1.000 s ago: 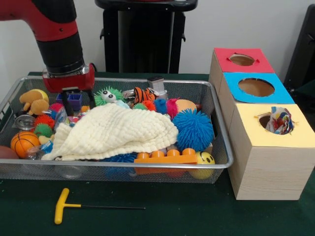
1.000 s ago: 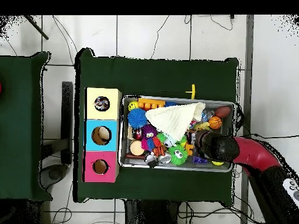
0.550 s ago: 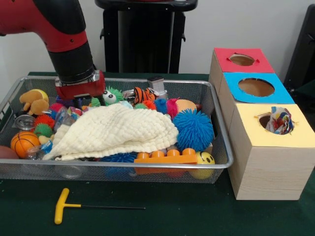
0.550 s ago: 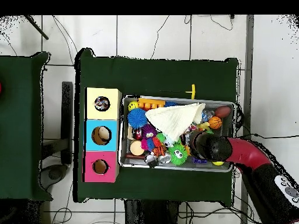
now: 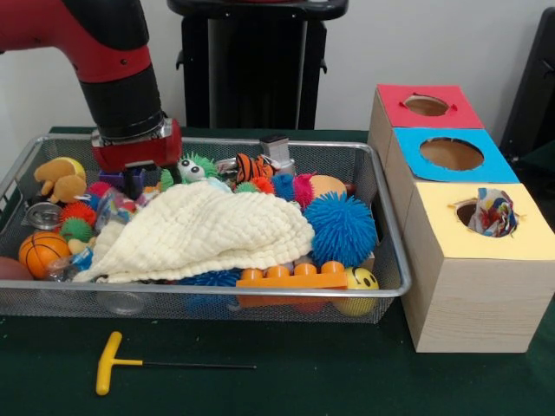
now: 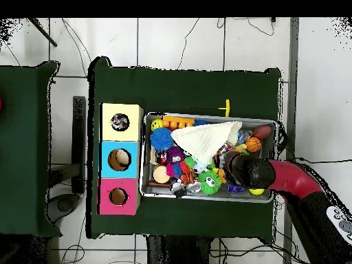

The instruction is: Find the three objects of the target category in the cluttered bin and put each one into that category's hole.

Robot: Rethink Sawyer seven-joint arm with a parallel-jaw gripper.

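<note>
- Gripper [image 5: 136, 176] lowered into the far-left part of the wire bin [image 5: 386, 227], its tips sunk among the toys behind the cream cloth [image 5: 198, 230]; they are spread wide.
- Target category not evident from the frames. Nearest toys to the gripper: green fuzzy creature with eyes [image 5: 192, 167] just beside it, purple block [image 5: 130, 179] right at its tips, crinkly wrapper [image 5: 116, 206] just in front.
- Further off in the bin: one large blue spiky ball [image 5: 342, 227], one small basketball [image 5: 40, 251], one tiger-striped toy [image 5: 252, 166], one yellow smiley ball [image 5: 358, 287], one orange brick with four studs [image 5: 290, 278], one yellow plush [image 5: 59, 177].
- Three boxes in a row beside the bin, each with one hole: red [image 5: 427, 105], blue [image 5: 451, 153], yellow [image 5: 490, 227]; multicoloured item [image 5: 492, 211] lodged in the yellow one's hole.
- One yellow-handled T-key [image 5: 110, 362] on the green table [image 5: 329, 373], in front of the bin.
</note>
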